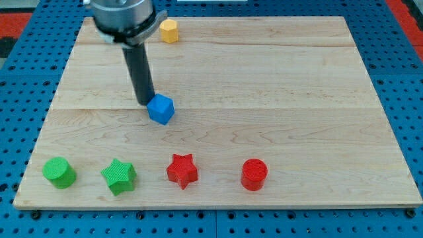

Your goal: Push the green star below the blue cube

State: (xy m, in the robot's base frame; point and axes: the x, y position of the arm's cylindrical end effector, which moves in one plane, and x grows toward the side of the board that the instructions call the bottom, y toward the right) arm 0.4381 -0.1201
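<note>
The green star lies near the view's bottom left on the wooden board. The blue cube sits near the board's middle left, above and to the right of the star. My tip rests just left of the blue cube, touching or nearly touching its upper left edge. The rod rises from there toward the view's top left. The star is far from my tip, toward the view's bottom.
A green cylinder stands left of the star. A red star and a red cylinder lie to its right along the bottom edge. A yellow block sits at the top, beside the arm's body.
</note>
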